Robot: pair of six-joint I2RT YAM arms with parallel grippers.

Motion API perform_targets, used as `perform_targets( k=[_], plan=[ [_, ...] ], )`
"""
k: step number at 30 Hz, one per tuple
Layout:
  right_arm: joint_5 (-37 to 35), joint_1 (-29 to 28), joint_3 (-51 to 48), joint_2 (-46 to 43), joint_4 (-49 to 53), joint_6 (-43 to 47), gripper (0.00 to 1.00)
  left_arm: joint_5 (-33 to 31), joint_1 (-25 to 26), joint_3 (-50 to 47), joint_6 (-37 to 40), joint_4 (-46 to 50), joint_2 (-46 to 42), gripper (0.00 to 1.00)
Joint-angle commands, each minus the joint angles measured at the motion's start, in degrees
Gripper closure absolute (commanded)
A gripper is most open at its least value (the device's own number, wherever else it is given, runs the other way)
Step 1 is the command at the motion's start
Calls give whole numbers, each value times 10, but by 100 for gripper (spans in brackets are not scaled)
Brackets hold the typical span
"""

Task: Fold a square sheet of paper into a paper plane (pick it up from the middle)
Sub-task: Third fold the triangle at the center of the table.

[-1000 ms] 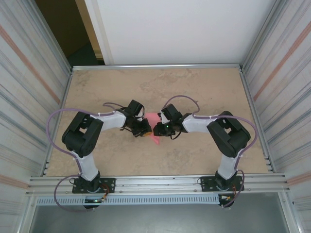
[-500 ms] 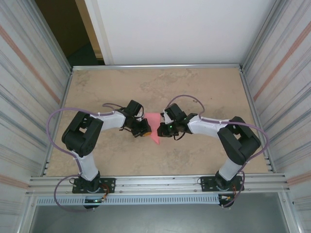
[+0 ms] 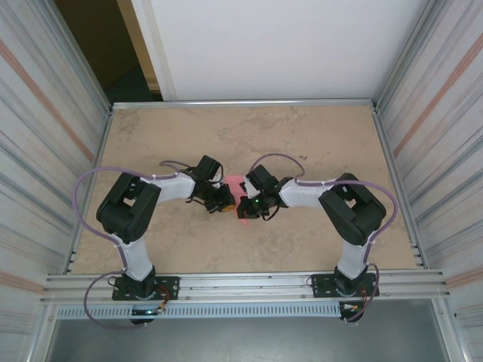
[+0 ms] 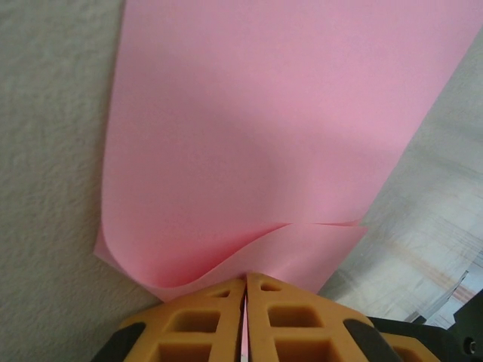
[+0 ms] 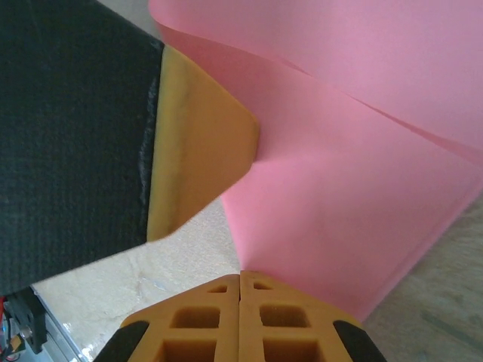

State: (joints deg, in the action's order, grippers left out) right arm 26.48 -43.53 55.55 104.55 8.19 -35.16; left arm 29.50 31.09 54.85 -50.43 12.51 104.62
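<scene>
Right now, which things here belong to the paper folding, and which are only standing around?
Belong to the job: pink paper; left tool and right tool, both shut on it.
Only around: table; ribbed side walls.

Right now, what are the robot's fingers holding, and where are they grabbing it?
The pink paper. The left fingers pinch its curled near edge, and the right fingers pinch another edge.

Thin pink-red square sheet of paper (image 3: 238, 185) lay mid beige stone-look tabletop (image 3: 302, 143); left gripper (image 3: 227, 205) touched paper's left side, right gripper (image 3: 243, 205) its right side.
</scene>
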Motion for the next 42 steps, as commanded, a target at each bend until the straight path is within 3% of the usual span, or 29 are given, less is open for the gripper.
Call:
perform_targets(
  k=[1,27,37,42],
  plan=[
    [13,-3,17,7,-7,3,98,-45,0,-24,0,41,42,89],
    [-6,2,-12,3,59,50,98,-58,-17,-27,21,70,61,89],
    [-3,0,-97,-80,96,45,98,-54,-19,-26,24,68,63,89],
    [-21,0,-84,-130,98,35,98,-46,-19,-23,24,65,59,89]
  ],
)
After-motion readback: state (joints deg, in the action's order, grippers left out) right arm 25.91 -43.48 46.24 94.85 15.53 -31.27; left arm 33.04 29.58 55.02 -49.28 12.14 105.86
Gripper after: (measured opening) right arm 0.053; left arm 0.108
